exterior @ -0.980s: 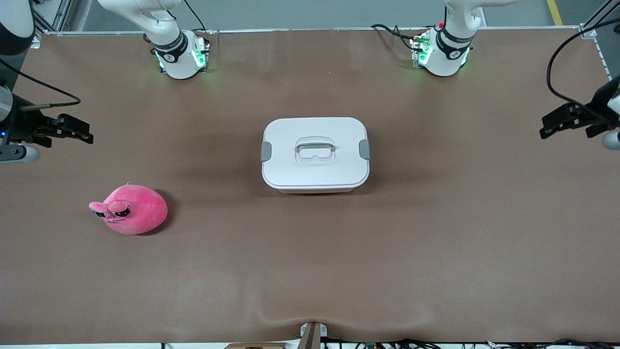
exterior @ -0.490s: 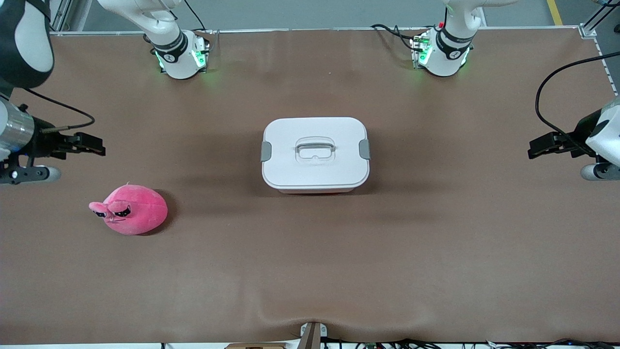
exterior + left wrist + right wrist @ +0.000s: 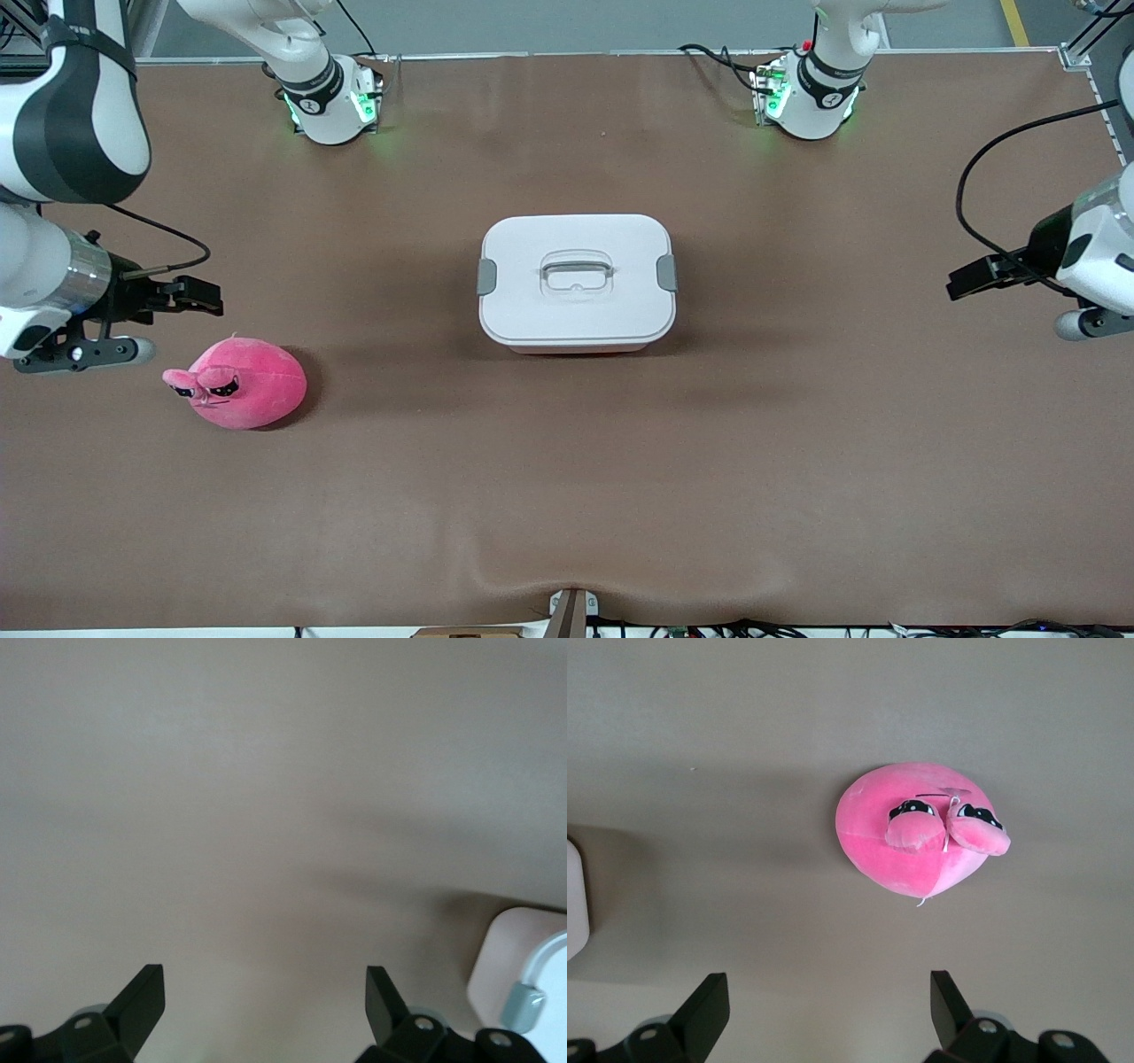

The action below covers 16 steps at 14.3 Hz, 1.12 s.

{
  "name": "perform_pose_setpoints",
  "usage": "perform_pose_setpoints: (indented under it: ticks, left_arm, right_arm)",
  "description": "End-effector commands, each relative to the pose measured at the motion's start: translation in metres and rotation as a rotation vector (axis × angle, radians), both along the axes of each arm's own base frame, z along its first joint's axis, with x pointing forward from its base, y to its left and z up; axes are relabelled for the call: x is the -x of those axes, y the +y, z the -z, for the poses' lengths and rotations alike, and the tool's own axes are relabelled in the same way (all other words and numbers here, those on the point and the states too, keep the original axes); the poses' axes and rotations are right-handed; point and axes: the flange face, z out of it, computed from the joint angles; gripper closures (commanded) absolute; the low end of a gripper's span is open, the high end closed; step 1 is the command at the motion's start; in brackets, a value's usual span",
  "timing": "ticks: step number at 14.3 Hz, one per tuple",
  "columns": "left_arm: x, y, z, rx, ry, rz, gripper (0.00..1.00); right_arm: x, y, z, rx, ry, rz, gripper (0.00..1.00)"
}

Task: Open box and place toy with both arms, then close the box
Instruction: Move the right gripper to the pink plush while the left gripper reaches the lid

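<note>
The box [image 3: 576, 279] stands shut at the table's middle, its white lid on and a grey clip at each end; a corner of it shows in the left wrist view [image 3: 523, 979]. The pink plush toy [image 3: 239, 384] lies on the table toward the right arm's end, nearer to the front camera than the box; it shows in the right wrist view [image 3: 917, 828]. My right gripper [image 3: 199, 297] is open and empty, up over the table beside the toy. My left gripper [image 3: 966, 282] is open and empty, up over the table at the left arm's end.
The brown table mat [image 3: 567, 487] lies flat with a slight ripple at its front edge. The two green-lit arm bases [image 3: 332, 102] stand along the edge farthest from the front camera.
Both grippers have moved inward from the table's ends and toward the front camera; the right one has come nearer to the toy. Box and toy have not moved.
</note>
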Motion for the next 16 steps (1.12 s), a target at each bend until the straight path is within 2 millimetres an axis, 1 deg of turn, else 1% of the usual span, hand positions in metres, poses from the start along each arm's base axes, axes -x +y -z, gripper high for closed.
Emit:
perform_pose_setpoints:
  ticks: [1,4,6,7,8,9,11,13,15,16]
  left_arm:
    - [-0.006,-0.023,0.007,0.021,0.011,-0.059,0.00]
    - [-0.008,-0.031,0.015,0.066,0.033,-0.125,0.00]
    - [-0.009,-0.033,0.015,0.076,0.030,-0.184,0.00]
    - [-0.007,-0.039,0.015,0.071,0.036,-0.216,0.00]
    - [-0.006,-0.047,0.016,0.067,0.039,-0.240,0.00]
    - [-0.004,-0.054,0.015,0.063,0.040,-0.277,0.00]
    - [0.000,-0.077,0.016,0.049,0.048,-0.384,0.00]
    - [0.004,-0.099,0.018,0.035,0.053,-0.443,0.00]
    - [0.007,-0.122,0.022,0.024,0.053,-0.505,0.00]
    - [0.010,-0.131,0.022,0.016,0.059,-0.575,0.00]
  right_arm:
    - [-0.004,-0.001,0.001,0.001,0.000,-0.004,0.00]
    - [-0.004,0.001,0.001,0.000,0.003,-0.009,0.00]
    - [-0.004,0.002,0.001,0.000,0.003,-0.011,0.00]
    - [-0.004,0.001,0.001,0.000,0.002,-0.011,0.00]
    - [-0.004,0.001,0.001,-0.004,0.002,-0.031,0.00]
    - [-0.004,0.001,0.001,-0.013,0.004,-0.089,0.00]
    - [-0.004,-0.001,0.002,-0.028,0.008,-0.192,0.00]
    - [-0.005,0.000,0.002,-0.027,0.003,-0.202,0.00]
    - [-0.007,0.003,0.012,-0.026,0.017,-0.213,0.00]
    - [-0.010,0.011,0.021,-0.021,0.030,-0.226,0.00]
